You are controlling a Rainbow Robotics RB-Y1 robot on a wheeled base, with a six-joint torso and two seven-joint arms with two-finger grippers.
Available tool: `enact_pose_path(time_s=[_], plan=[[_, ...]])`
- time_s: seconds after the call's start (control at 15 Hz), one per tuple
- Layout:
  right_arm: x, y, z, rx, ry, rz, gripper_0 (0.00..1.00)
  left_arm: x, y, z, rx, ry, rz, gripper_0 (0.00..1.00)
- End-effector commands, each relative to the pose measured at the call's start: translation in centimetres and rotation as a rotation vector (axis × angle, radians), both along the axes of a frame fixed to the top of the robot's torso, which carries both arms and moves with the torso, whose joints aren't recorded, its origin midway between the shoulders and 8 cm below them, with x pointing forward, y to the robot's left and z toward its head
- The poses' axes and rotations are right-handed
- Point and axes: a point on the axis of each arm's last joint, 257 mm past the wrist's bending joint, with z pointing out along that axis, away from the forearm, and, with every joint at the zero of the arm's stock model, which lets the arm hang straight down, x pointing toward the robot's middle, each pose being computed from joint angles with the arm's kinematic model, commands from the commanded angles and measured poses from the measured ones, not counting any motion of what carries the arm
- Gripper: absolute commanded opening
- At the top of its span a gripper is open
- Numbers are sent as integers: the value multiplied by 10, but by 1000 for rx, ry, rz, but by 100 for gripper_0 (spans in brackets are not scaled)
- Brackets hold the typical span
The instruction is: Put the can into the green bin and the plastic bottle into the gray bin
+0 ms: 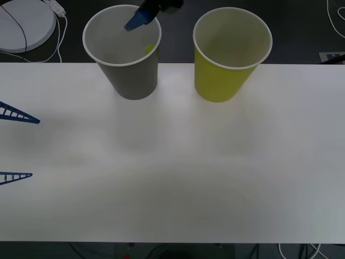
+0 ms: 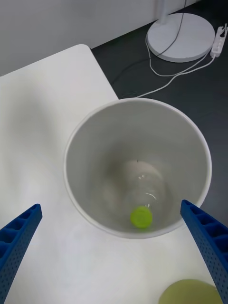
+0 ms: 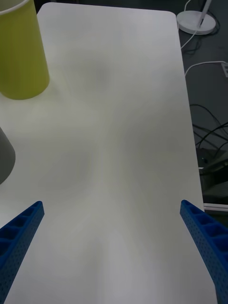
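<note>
The bottle point(image 2: 141, 209) is seen lying inside the gray bin point(image 1: 135, 81), released below the spread right gripper point(image 2: 114, 247); no can is seen, and the left gripper point(image 1: 16, 145) is parked open.

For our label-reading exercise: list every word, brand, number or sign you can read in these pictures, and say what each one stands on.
None can be read.
The gray bin: plain, no print.
The green bin: plain, no print.
The plastic bottle inside the gray bin: clear, no label; its lime-green cap is blank.
The white table: unmarked.
The right gripper, open above the gray bin, and the left gripper, open over the table: no markings.
</note>
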Motion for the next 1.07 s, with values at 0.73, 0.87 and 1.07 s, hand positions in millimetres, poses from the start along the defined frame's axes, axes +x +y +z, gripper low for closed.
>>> enact_pose_path(time_s=[0.73, 0.87, 1.07], plan=[[-70, -80, -35, 91, -74, 94, 100, 0, 0, 0, 0, 0, 0, 100], [-83, -93, -41, 101, -82, 100, 100, 0, 0, 0, 0, 0, 0, 100], [-98, -110, -51, 107, -93, 104, 100, 0, 0, 0, 0, 0, 0, 100]])
